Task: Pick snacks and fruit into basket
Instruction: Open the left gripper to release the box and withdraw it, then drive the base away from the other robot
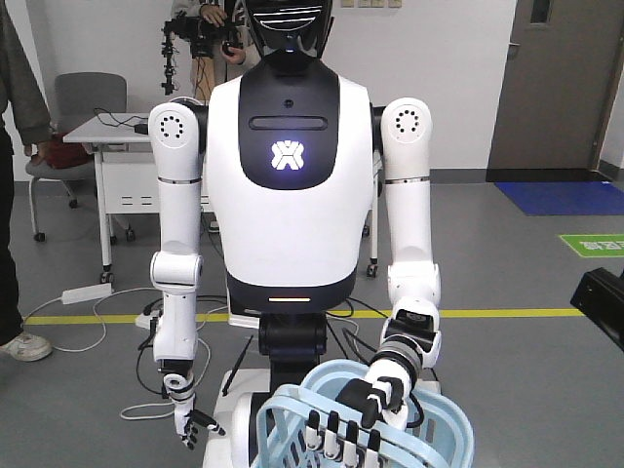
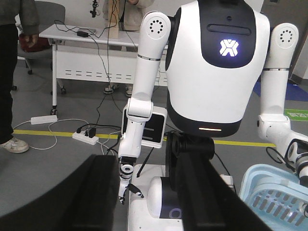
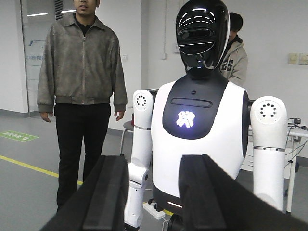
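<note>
Exterior front-facing / basket (image 1: 444,405): sitting at the bottom edge of frame, pale blue and cropped. A white humanoid (image 1: 283,195) is facing the camera and draping its black-fingered hand (image 1: 366,409) over the near rim.
Exterior front-facing / doing it well: I'm judging the step as finding the first item, and any drop is needing to come in clear of that hand.
Exterior front-facing / hidden: snacks and fruit are not showing, the basket's inside is cut off, and neither gripper is showing.
Left wrist / left gripper (image 2: 147,166): black fingers (image 2: 96,192) are standing spread, with nothing between them.
Left wrist / basket (image 2: 262,175): peeking in at the lower right corner, off to the side of the jaws.
Left wrist / doing it well: probably tilting down to find an item before closing.
Left wrist / hidden: basket contents are unreadable through the lattice, and no snacks or fruit are showing.
Right wrist / right gripper (image 3: 154,161): jaws are gaping apart, carrying nothing and pointing at the humanoid's (image 3: 197,125) chest.
Right wrist / doing it well: likely lowering the view, since it is looking too high for anything to pick.
Right wrist / hidden: basket, snacks and fruit are all out of frame. A man in a grey jacket (image 3: 82,72) is standing at the left, and a second person (image 3: 237,55) is half hiding behind the humanoid's head.
</note>
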`<state>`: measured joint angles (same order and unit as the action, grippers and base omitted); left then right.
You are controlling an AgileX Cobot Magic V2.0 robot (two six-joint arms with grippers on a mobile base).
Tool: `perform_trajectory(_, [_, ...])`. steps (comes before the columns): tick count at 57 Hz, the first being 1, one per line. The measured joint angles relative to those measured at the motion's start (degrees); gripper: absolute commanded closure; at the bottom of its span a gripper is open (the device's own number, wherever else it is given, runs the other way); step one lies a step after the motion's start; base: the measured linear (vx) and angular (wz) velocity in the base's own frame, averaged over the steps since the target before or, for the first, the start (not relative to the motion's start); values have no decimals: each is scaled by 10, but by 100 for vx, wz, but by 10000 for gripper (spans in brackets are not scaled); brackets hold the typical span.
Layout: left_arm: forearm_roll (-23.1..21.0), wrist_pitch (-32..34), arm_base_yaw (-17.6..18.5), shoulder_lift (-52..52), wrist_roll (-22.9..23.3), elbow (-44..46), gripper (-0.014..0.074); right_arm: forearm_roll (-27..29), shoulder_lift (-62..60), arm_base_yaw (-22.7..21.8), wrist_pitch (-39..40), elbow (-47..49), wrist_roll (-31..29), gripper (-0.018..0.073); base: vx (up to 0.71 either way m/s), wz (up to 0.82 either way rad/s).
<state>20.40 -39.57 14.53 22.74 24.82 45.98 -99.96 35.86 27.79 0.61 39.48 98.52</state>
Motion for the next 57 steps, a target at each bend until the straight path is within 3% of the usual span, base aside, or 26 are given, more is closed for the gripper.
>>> perform_trajectory(57, [0,0,0,0,0,0,188,2,0,0,-2,0,1,230,-1,0])
